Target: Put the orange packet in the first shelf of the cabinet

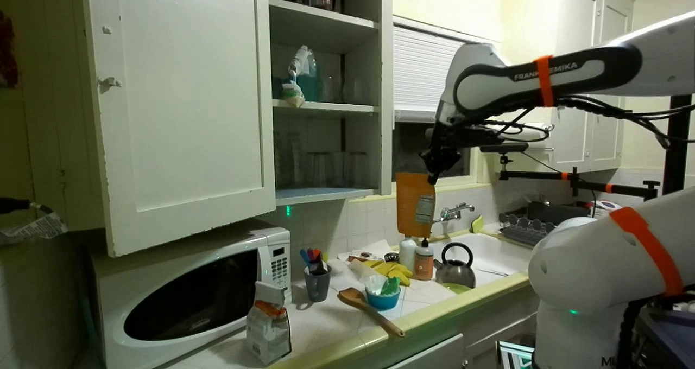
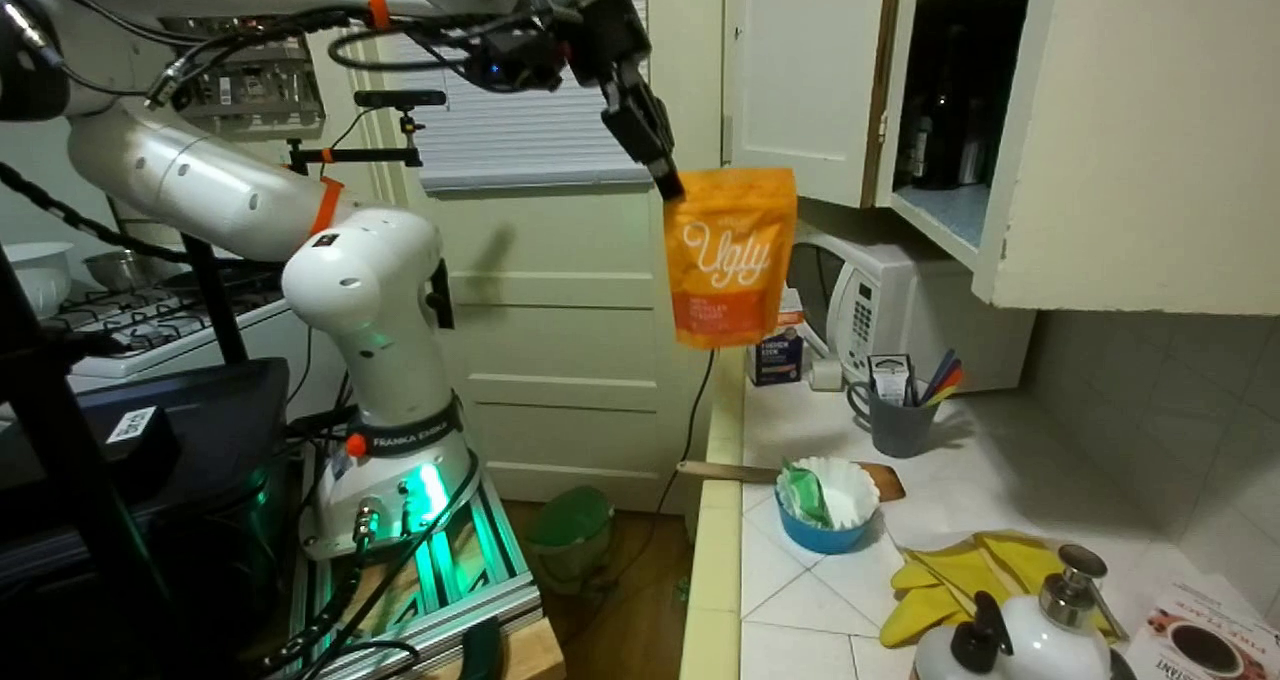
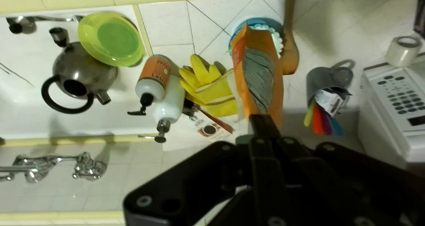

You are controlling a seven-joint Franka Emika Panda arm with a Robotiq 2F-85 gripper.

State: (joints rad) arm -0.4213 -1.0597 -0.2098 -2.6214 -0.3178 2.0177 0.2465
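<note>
The orange packet hangs upright from my gripper in both exterior views, as the packet (image 1: 408, 201) and as its printed front (image 2: 735, 250). My gripper (image 1: 433, 178) is shut on the packet's top edge near one corner; the gripper also shows in an exterior view (image 2: 668, 188). In the wrist view the fingertips (image 3: 264, 119) are close together at the packet (image 3: 276, 96). The white cabinet (image 1: 386, 87) has its panelled door swung open. Its first shelf (image 1: 326, 193), the lowest board, holds several clear glasses. The packet is right of the shelf, in front of the window, its top slightly above board level.
A microwave (image 1: 195, 298) stands under the cabinet door. On the counter are a grey mug (image 1: 317, 283), a blue bowl (image 1: 383, 299), a wooden spatula (image 1: 374, 312), soap bottles (image 1: 423, 261) and yellow gloves (image 1: 392, 271). A kettle (image 1: 456, 271) is in the sink. The cabinet's side post borders the shelf.
</note>
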